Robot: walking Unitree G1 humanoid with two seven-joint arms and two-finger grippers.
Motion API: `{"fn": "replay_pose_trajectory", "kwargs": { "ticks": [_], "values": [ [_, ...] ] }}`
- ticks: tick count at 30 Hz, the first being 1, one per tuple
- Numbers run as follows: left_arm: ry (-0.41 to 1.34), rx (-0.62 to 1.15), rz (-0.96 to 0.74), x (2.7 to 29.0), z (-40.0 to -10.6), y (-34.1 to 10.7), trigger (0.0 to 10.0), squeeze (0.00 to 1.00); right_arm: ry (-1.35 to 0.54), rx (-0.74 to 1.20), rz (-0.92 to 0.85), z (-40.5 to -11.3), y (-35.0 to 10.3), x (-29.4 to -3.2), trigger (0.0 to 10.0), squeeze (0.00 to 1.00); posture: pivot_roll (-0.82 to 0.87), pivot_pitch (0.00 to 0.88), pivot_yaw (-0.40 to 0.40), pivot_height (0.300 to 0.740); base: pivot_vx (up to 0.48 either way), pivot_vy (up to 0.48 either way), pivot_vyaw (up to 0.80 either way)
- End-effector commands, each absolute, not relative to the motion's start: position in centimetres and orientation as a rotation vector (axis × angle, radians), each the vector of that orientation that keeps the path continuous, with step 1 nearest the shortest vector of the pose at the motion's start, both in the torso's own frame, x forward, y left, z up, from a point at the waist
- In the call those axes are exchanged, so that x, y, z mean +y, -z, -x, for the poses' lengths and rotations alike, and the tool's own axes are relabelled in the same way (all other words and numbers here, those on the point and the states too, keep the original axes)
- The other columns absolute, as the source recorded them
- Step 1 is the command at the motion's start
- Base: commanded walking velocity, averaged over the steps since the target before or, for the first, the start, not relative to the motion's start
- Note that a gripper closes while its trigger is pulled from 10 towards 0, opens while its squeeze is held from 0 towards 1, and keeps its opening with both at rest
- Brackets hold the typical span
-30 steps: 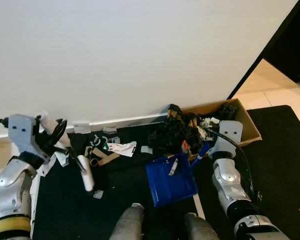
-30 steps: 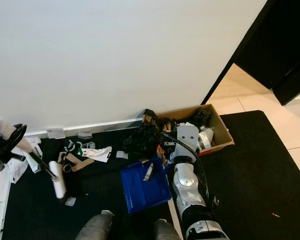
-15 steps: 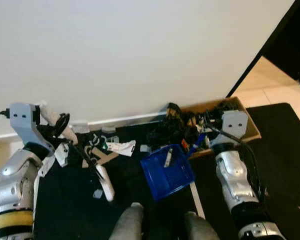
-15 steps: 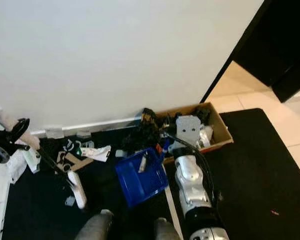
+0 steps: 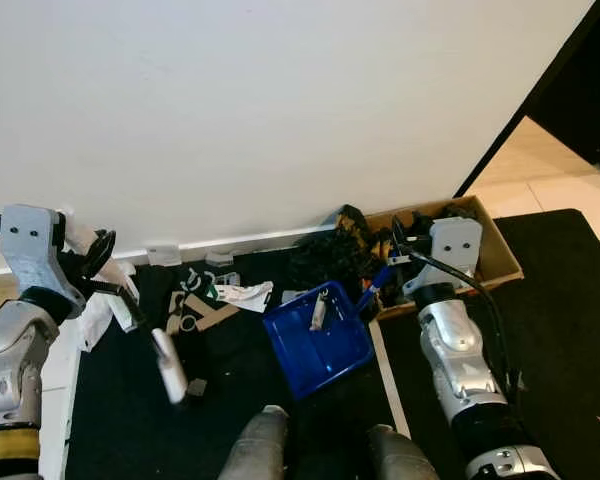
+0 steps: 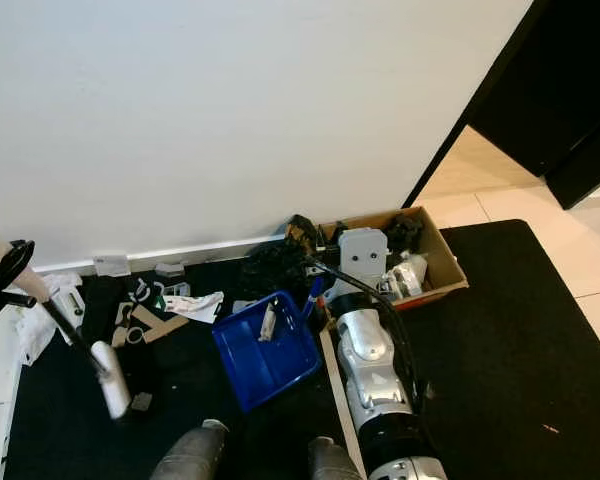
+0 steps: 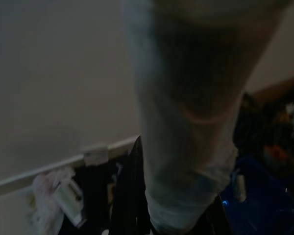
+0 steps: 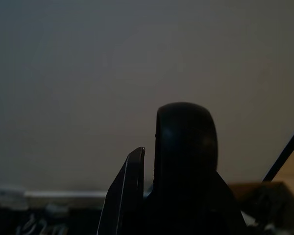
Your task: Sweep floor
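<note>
My left gripper [image 5: 97,258] is shut on the white handle of a brush [image 5: 167,365], whose long white head hangs low over the black mat at the left. That handle [image 7: 186,122] looms close and pale in the left wrist view. My right gripper [image 5: 392,268] is shut on the handle of a blue dustpan [image 5: 317,340], which lies tilted on the mat with a small white scrap in it. Cardboard bits and white paper scraps [image 5: 212,302] lie against the baseboard between brush and dustpan. In the right wrist view the dustpan handle [image 8: 186,161] shows as a dark shape.
An open cardboard box [image 5: 502,256] with rubbish stands at the wall on the right, and a black heap [image 5: 330,255] lies beside it. A white wall runs across the back. Pale tile floor [image 6: 580,270] lies beyond the black mat. My knees [image 5: 260,450] show at the bottom.
The dustpan has slid left toward the scraps and tilted. The brush head swung right, then back left.
</note>
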State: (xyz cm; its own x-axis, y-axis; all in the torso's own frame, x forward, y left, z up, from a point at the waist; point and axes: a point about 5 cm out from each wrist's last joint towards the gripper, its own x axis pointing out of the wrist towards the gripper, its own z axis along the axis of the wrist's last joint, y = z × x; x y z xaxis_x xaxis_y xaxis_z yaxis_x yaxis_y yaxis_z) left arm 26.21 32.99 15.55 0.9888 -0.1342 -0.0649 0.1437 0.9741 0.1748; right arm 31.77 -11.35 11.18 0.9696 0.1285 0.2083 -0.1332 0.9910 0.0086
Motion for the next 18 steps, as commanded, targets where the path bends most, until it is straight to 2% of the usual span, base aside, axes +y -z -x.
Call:
{"fn": "replay_pose_trajectory", "kwargs": {
  "ticks": [1, 8, 13, 18],
  "values": [
    [0.147, 0.042, -0.263, 33.9, -25.8, -16.0, 10.0, 0.00, -0.116, -0.162, -0.068, -31.8, -10.3, -11.3, 10.0, 0.00, 0.24, 0.229, -0.040, 0.740, 0.000, 0.000, 0.00],
    [0.175, 0.066, -0.271, 34.1, -25.8, -14.4, 10.0, 0.00, -0.106, -0.106, -0.125, -31.8, -8.8, -10.3, 10.0, 0.00, 0.24, 0.237, -0.036, 0.740, 0.000, 0.000, 0.00],
    [0.202, 0.080, -0.305, 33.3, -26.3, -12.4, 10.0, 0.00, -0.131, -0.071, -0.210, -32.0, -8.3, -9.1, 10.0, 0.00, 0.26, 0.249, -0.045, 0.740, 0.000, 0.000, 0.00],
    [0.217, 0.111, -0.243, 32.7, -26.2, -10.6, 10.0, 0.00, -0.164, -0.074, -0.207, -32.7, -8.9, -7.8, 10.0, 0.00, 0.27, 0.258, -0.048, 0.740, 0.000, 0.000, 0.00]
  ]
}}
